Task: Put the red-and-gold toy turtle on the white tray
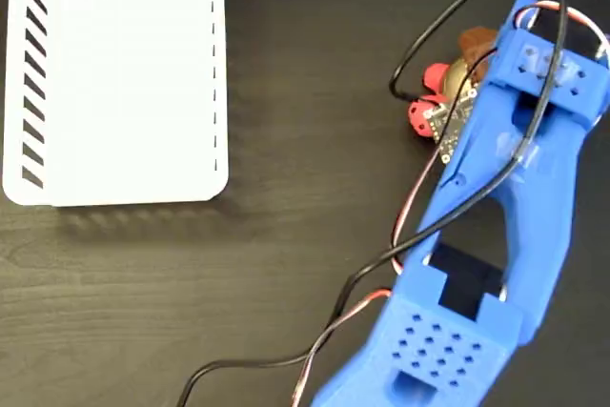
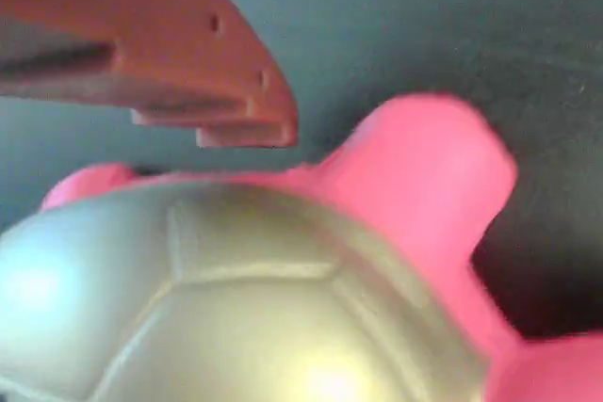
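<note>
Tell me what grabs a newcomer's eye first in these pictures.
In the fixed view, the big blue arm fills the right side, mostly hiding the turtle under its tip. The white tray sits bare at upper left on the dark table. In the wrist view, the gold shell fills the frame, with one brown finger above it.

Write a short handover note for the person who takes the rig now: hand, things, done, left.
Hand: low over the turtle; only one brown finger shows in the wrist view, so open or shut cannot be told.
Red-and-gold toy turtle: on the dark table, right side of the fixed view, mostly hidden under the blue arm.
White tray: top left, nothing on it.
Done: the approach.
Left: grasp, carry to the tray, release.
</note>
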Robot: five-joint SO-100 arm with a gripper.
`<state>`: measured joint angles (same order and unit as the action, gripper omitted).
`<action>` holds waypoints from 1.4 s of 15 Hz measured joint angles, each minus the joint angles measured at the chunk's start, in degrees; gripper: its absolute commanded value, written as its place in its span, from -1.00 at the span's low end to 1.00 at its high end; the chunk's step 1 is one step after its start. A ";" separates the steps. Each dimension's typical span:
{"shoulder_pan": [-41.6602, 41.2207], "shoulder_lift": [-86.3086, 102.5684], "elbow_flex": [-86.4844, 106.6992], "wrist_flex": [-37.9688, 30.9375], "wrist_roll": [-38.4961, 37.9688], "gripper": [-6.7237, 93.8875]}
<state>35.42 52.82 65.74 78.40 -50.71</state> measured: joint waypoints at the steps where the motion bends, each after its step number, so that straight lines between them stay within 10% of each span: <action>1: 0.35 -0.44 0.00 -0.35 0.00 0.36; 6: 0.18 -0.70 0.00 -1.85 0.00 0.02; 12: 0.00 -0.62 0.00 -3.78 0.79 -0.86; 21: -0.88 5.63 0.00 3.87 15.12 -0.87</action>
<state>34.54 58.45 65.74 82.27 -35.60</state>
